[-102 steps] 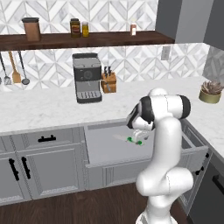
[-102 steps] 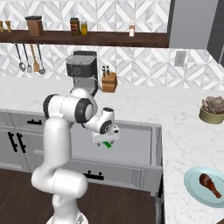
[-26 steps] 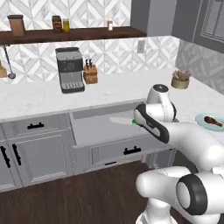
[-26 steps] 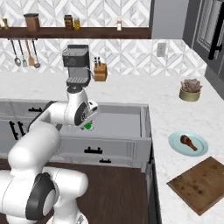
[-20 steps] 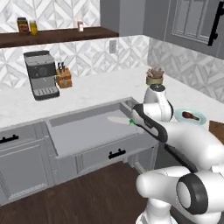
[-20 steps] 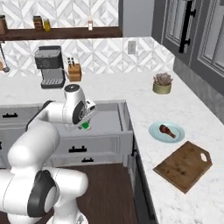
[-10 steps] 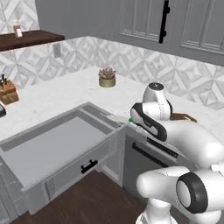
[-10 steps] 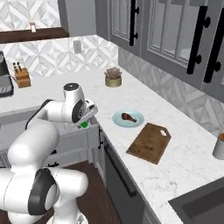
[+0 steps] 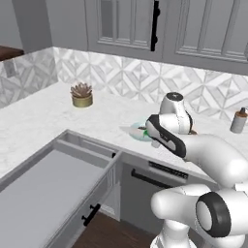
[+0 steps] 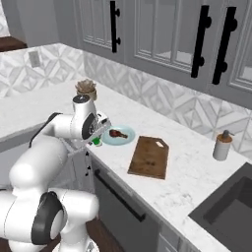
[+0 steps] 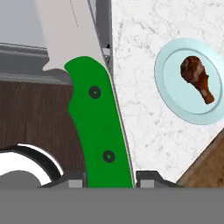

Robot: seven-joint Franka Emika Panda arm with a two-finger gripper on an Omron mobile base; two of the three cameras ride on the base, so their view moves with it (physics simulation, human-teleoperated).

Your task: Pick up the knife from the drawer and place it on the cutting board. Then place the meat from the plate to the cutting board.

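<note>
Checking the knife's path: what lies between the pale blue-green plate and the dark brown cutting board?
Bare white marble counter separates round pale blue-green plate from rectangular dark brown wooden cutting board, per the right base view.

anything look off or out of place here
The drawer hangs wide open and juts out from the cabinets. Otherwise it looks normal: the gripper holds the knife, the meat sits on the plate, and the cutting board is bare.

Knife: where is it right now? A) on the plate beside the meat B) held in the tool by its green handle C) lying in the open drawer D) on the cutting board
B: in the hand view the knife stands between the tool tips, gripped by its green handle; the plate carries just the meat.
</note>
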